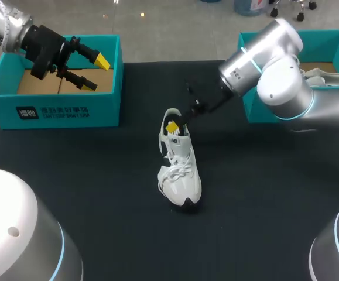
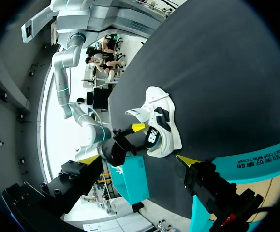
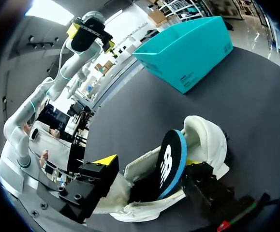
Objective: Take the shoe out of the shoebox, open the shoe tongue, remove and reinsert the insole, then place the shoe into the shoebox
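i judge the insole step is in hand: the insole (image 3: 171,157) stands half out of the shoe (image 1: 179,170), the right tool (image 3: 149,162) is released around it and must clench it next, and the left tool (image 1: 96,73) at 10 o'clock is released too.

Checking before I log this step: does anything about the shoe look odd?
Yes: the insole stands on edge, sticking up out of the shoe opening rather than lying flat inside.
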Action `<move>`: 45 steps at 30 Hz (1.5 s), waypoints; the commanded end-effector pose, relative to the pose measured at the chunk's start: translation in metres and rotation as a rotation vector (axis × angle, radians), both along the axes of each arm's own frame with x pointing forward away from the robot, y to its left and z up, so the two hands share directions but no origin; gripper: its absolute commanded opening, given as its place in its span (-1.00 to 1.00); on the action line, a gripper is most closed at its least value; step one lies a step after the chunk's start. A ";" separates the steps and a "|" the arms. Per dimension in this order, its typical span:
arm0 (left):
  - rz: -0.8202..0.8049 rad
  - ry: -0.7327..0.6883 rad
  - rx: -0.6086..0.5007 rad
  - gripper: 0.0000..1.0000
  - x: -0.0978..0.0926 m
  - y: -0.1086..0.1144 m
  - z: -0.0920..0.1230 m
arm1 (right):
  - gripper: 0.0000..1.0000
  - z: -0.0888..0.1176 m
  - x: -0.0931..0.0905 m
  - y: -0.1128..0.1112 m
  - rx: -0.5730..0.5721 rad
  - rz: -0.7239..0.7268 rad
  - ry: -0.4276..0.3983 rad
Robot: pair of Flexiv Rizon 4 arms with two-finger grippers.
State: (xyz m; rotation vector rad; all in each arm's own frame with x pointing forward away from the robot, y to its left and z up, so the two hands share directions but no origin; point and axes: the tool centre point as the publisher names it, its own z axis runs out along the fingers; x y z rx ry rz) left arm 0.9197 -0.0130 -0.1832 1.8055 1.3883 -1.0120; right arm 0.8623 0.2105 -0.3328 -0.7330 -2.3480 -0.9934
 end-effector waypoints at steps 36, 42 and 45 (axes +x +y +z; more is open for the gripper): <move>-0.001 -0.001 0.003 1.00 0.000 0.000 0.000 | -1.00 0.033 0.020 -0.033 -0.460 -0.365 -0.150; -0.001 -0.001 0.003 1.00 0.000 0.000 0.000 | -1.00 0.033 0.020 -0.033 -0.460 -0.365 -0.150; -0.001 -0.001 0.003 1.00 0.000 0.000 0.000 | -1.00 0.033 0.020 -0.033 -0.460 -0.365 -0.150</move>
